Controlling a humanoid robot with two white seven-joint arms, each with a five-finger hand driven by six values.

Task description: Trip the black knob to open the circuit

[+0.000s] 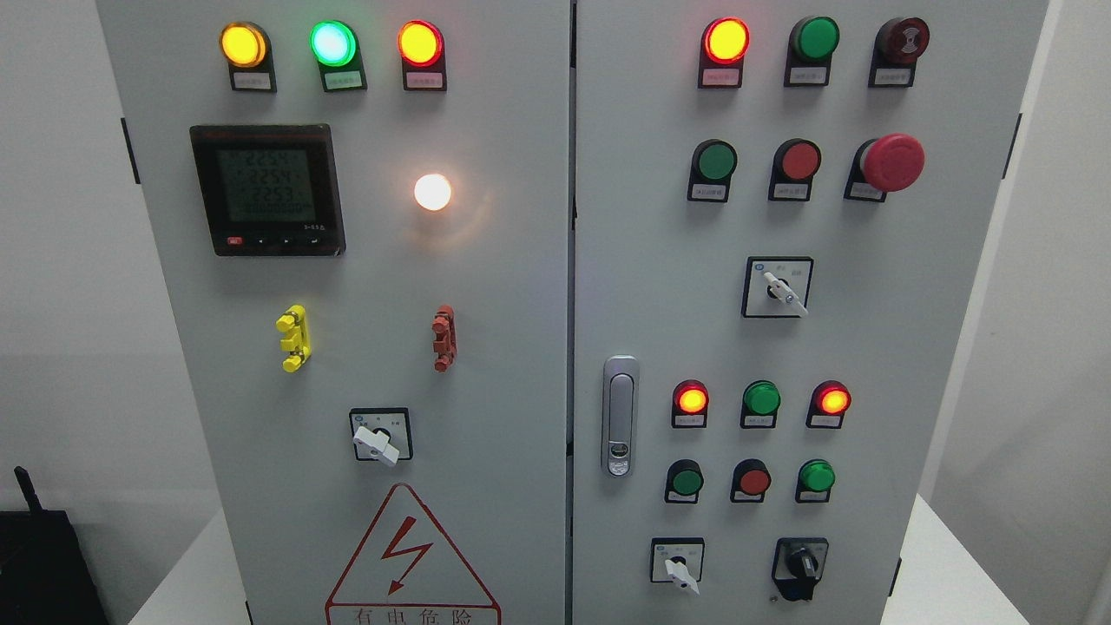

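Note:
The black knob (800, 568) sits on a black plate at the lower right of the right cabinet door (868, 347), its handle standing roughly upright. To its left is a white-handled selector switch (679, 566). Neither of my hands nor any arm shows in the head view.
The grey cabinet carries lit indicator lamps (726, 40), green and red push buttons, a red mushroom stop button (890, 161), two more white selector switches (779, 287) (379, 439), a door latch (619, 415), a digital meter (266, 188) and a shock warning triangle (408, 555). A black object (43, 564) stands at lower left.

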